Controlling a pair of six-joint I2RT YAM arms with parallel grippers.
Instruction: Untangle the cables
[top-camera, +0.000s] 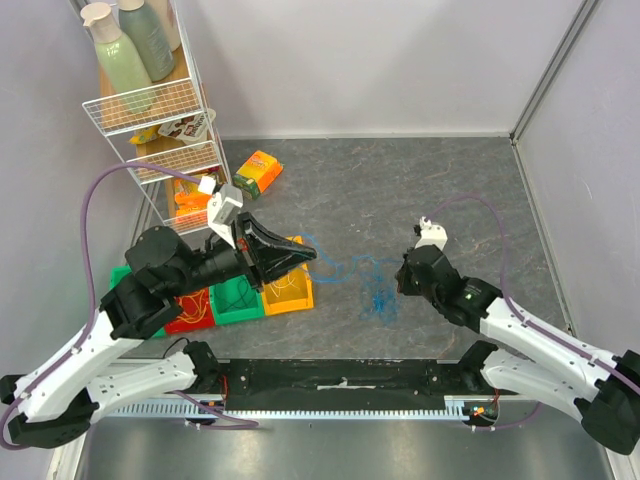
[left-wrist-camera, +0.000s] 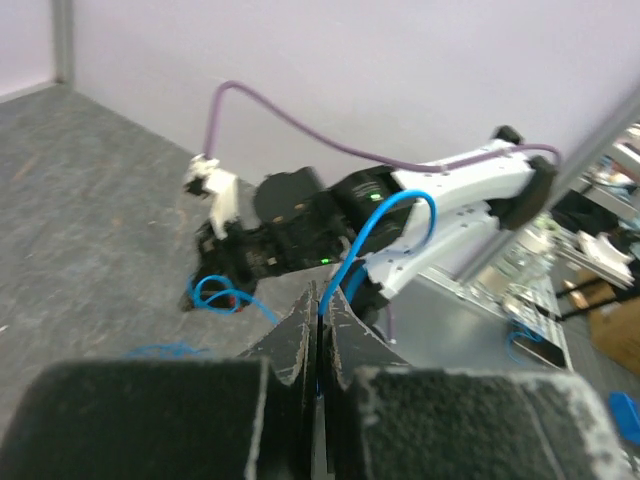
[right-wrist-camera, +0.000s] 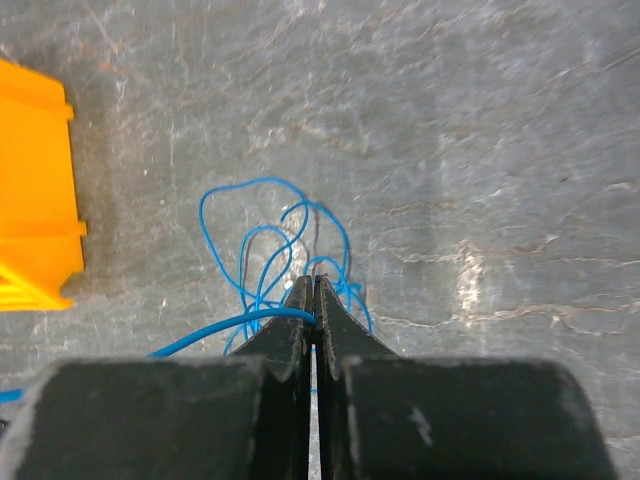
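A tangle of thin blue cables (top-camera: 380, 297) lies on the grey table between the arms. One blue strand (top-camera: 350, 268) stretches from it to my left gripper (top-camera: 312, 255), which is shut on it. In the left wrist view the strand (left-wrist-camera: 385, 215) arcs up out of the closed left gripper (left-wrist-camera: 320, 290). My right gripper (right-wrist-camera: 313, 285) is shut on a blue strand (right-wrist-camera: 215, 328) just above the blue loops (right-wrist-camera: 262, 240) on the table. Yellow, green and orange wires lie in the coloured bins.
Three small bins stand left of centre: orange (top-camera: 290, 292), green (top-camera: 236, 303), red (top-camera: 190, 312). A wire rack (top-camera: 160, 110) with bottles stands at the back left. An orange packet (top-camera: 258, 172) lies near it. Walls close in the sides.
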